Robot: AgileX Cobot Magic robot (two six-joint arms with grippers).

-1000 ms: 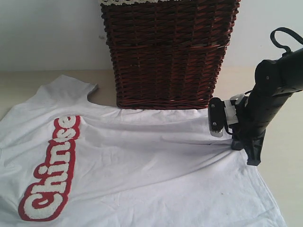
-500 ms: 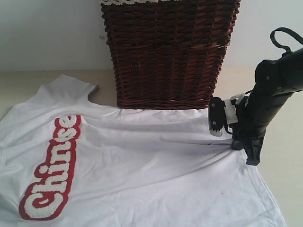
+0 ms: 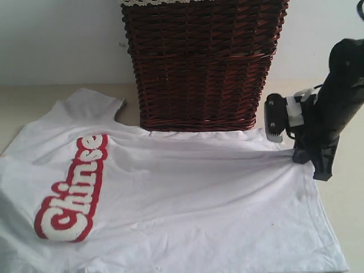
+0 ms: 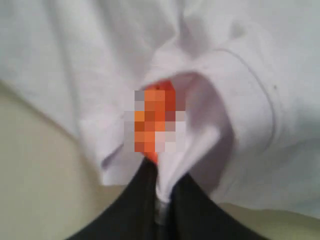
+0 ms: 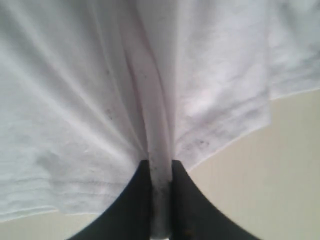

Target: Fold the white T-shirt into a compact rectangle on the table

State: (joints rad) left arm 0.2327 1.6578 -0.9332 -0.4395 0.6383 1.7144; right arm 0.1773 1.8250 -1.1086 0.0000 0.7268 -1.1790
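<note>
White T-shirt [image 3: 199, 193] in right gripper [image 5: 160, 167] (tight)

The right arm [image 3: 341, 96] is matte black, with a white block [image 3: 297, 111] beside a round black housing [image 3: 274, 116]. The left end effector [image 4: 162, 205] and right end effector [image 5: 160, 200] are black and tapering.

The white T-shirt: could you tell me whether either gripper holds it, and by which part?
Both hold the white T-shirt: the left gripper pinches fabric by the orange tag, the right gripper a bunched fold at an edge.
</note>
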